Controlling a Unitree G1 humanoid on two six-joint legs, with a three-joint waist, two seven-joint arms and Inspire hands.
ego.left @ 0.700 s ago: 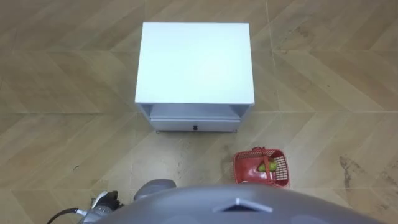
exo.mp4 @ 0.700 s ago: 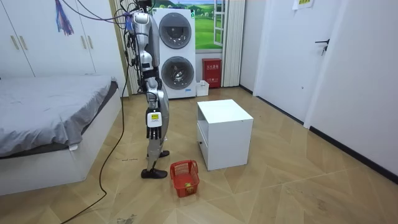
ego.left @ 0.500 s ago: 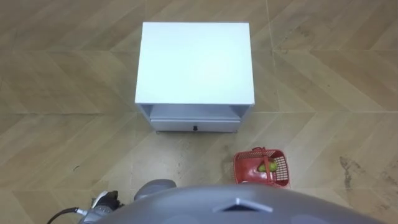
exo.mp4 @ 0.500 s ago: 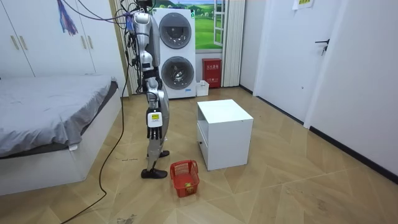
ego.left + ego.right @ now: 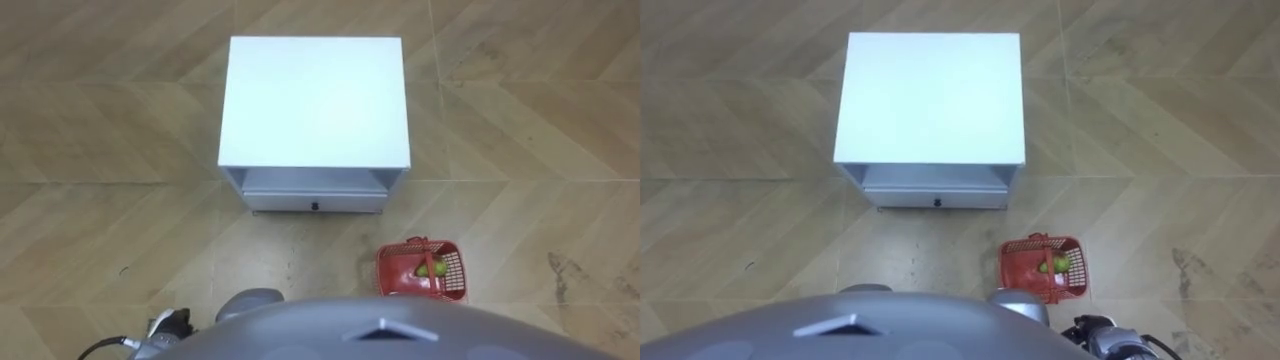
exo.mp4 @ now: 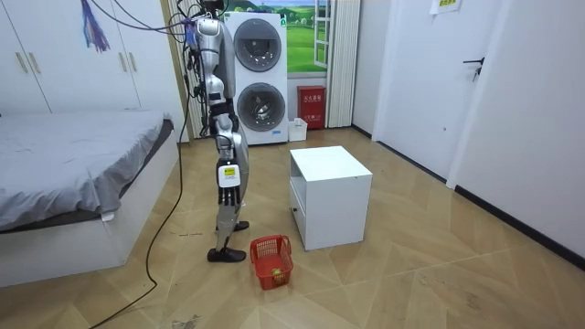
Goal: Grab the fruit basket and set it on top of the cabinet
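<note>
Red plastic mesh basket sits on the herringbone wood floor with a green fruit in it. It's just off the front right corner of a boxy white cabinet with a drawer, near the robot's right foot. The robot stands upright. Its right hand hangs by the hip and its left hand is low at its side. The right hand's fingers are open; can't tell if the left hand's are open or curled.

fruit basket: red, open mesh
fruit: yellow-green
cabinet: plain white
drawer knob: dark
floor: tan wood, chevron pattern
bed: grey
</note>
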